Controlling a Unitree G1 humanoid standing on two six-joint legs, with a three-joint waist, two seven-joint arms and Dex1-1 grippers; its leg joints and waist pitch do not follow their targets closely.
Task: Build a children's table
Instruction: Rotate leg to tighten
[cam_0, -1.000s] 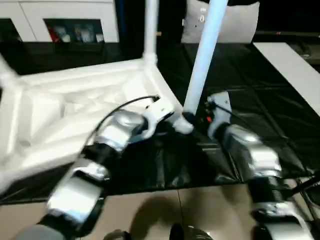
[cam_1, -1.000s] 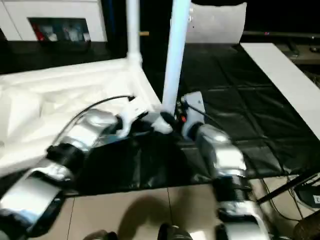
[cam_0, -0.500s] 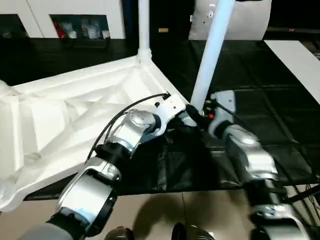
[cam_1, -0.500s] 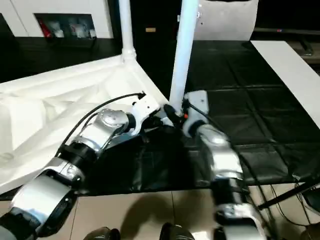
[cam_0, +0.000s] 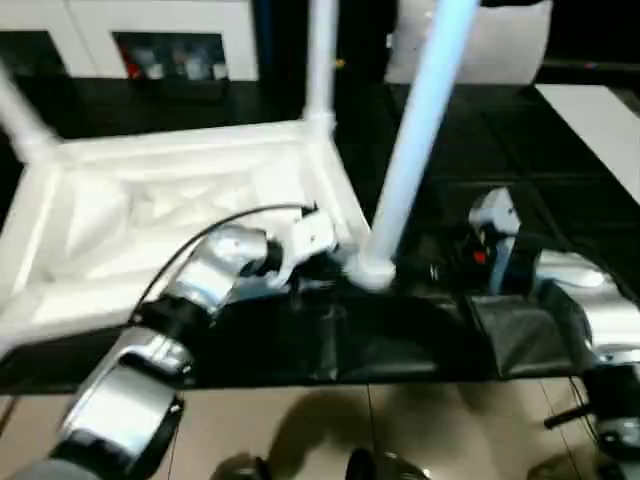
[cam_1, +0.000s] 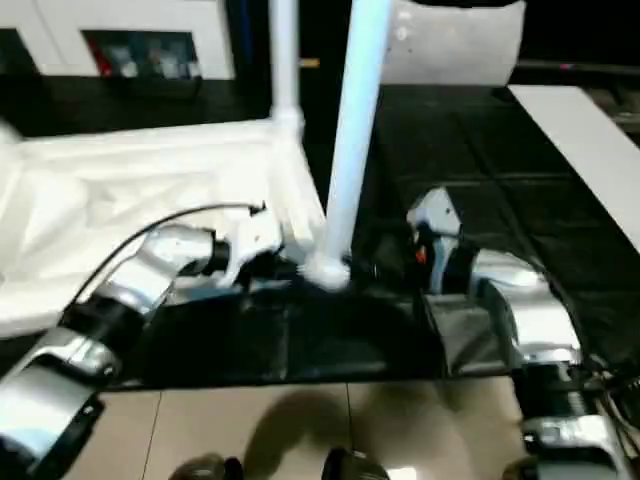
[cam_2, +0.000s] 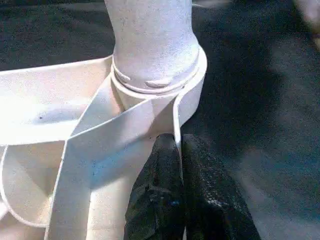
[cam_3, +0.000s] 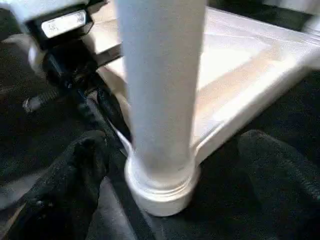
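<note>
R gripper (cam_3: 165, 165) has opened at the near leg (cam_0: 415, 150): its fingers (cam_3: 65, 185), earlier shut together beside the leg's base, now stand wide apart either side of it, w/ clear gaps. R arm has swung out to the robot's right, away from the corner socket (cam_2: 165, 85). L forearm sits further left than before. Leg stands in the socket on its own.

The white plastic tabletop (cam_0: 180, 200) lies upside down at left centre, ribbed underside up. A long tapered leg (cam_0: 415, 140) stands seated in its near right corner socket (cam_2: 160, 95), leaning slightly right. Another leg (cam_0: 320, 60) stands upright at the far right corner.
</note>
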